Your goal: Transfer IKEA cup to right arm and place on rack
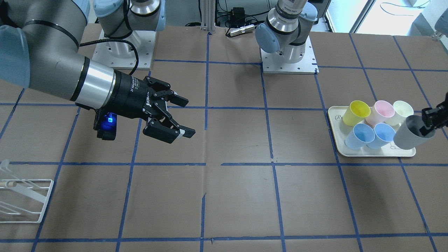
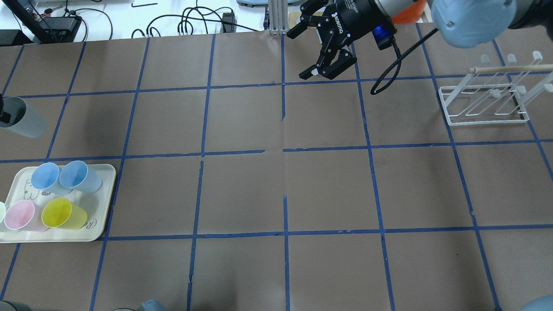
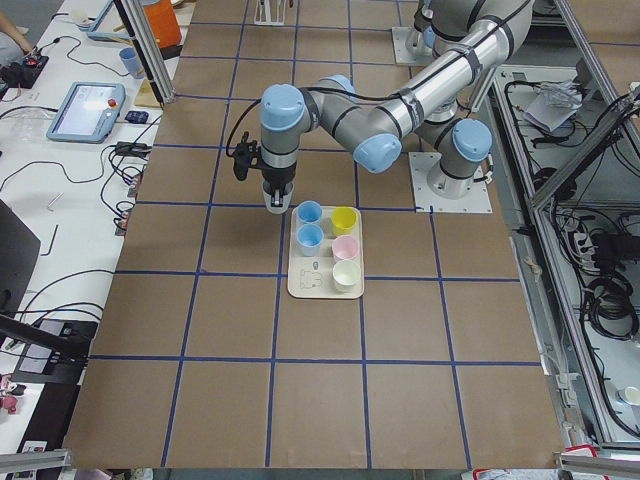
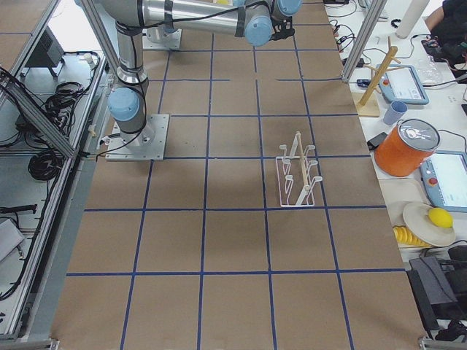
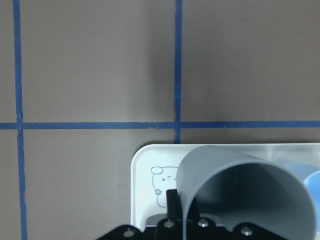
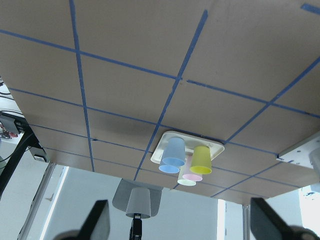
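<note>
The grey IKEA cup [image 1: 409, 134] hangs tilted in my left gripper [image 1: 431, 120], which is shut on its rim with one finger inside. It is held in the air by the far edge of the cream tray [image 1: 336, 131]. The cup also shows in the overhead view [image 2: 26, 123] and fills the left wrist view [image 5: 245, 195]. My right gripper [image 1: 182, 117] is open and empty, hovering over the table's middle on the rack's side; it also shows in the overhead view [image 2: 319, 54]. The white wire rack [image 2: 484, 103] stands empty at the table's right end.
The tray [image 2: 108, 203] holds two blue cups [image 2: 65, 178], a yellow cup [image 2: 62, 214], a pink cup [image 2: 21, 215] and a cream cup [image 1: 400, 112]. Blue tape lines grid the brown table. A cable [image 2: 384, 80] loops below the right wrist.
</note>
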Motion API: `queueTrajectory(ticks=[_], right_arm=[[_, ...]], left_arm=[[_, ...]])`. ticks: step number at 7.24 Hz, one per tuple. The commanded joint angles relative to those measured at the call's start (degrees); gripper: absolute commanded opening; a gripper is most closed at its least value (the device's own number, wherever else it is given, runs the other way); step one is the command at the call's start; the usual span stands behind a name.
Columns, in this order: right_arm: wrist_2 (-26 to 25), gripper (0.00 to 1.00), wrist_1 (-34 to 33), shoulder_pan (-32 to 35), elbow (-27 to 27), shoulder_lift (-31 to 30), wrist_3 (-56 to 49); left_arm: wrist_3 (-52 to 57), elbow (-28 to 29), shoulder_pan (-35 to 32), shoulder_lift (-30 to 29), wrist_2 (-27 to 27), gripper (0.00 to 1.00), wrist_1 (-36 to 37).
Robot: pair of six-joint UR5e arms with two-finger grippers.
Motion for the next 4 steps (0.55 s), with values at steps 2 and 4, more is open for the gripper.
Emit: queueTrajectory(ticks=[2, 4], right_arm=[[8.9, 1.0, -0.1, 0.1, 4.1, -0.1, 2.3], [9.0, 1.0, -0.2, 0.1, 5.5, 0.3, 2.3]], left_arm=[[-8.1, -4.0, -5.3, 1.8, -0.5, 0.0, 0.0], [-11.1, -4.4, -8.8, 2.0, -0.9, 0.0, -0.1]])
